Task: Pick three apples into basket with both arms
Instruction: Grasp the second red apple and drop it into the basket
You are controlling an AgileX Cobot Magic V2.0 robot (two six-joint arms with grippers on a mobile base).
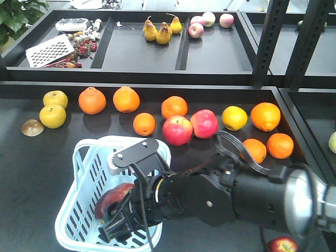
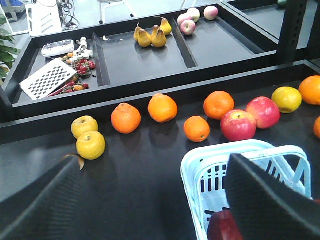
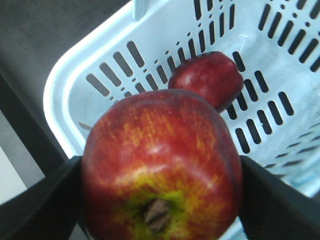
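One apple [image 3: 161, 165] inside basket [image 3: 70, 80] rim.

Basket [image 3: 75, 75] interior roomy beside, seemingly, one resting apple [image 3: 207, 77].

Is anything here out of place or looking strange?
One brown, flattish scrap lies by the yellow fruit at the counter's left end; I cannot tell what it is. A dark red apple also sits alone at the near right, apart from the fruit row.
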